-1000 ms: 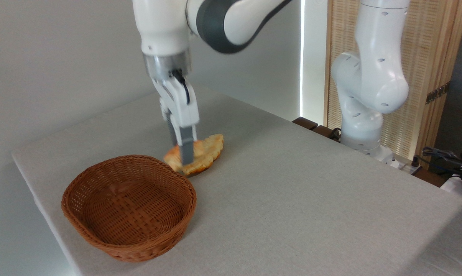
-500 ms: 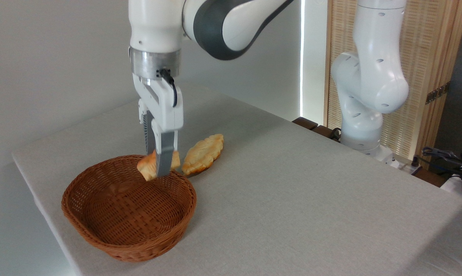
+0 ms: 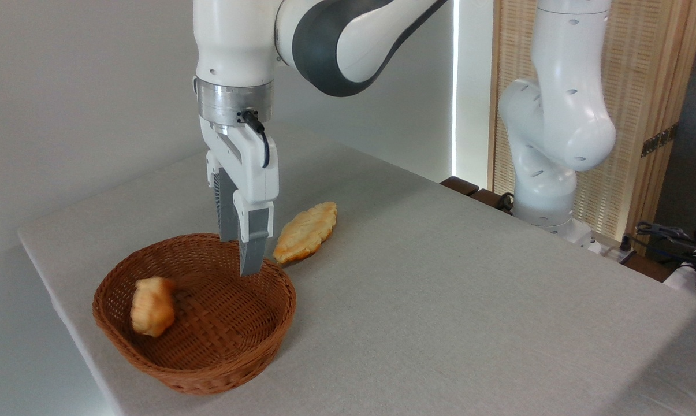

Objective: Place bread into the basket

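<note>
The bread (image 3: 152, 305), a small golden lumpy bun, lies inside the basket (image 3: 220, 377) against its left wall, slightly blurred. The basket is a reddish-brown wicker oval near the table's front left corner. My gripper (image 3: 239, 255) points straight down over the basket's back right rim, above and to the right of the bun. Its fingers stand apart with nothing between them, so it is open.
A longer, flat golden pastry (image 3: 305, 231) lies on the grey cloth just behind the basket, right of my fingers. The arm's white base (image 3: 547, 173) stands at the table's far right edge, with cables (image 3: 677, 237) beyond. The table edge runs close to the basket's left.
The gripper lifted the bun from beside the flat pastry, carried it left over the basket and let go. The bun now lies in the basket's left side.
</note>
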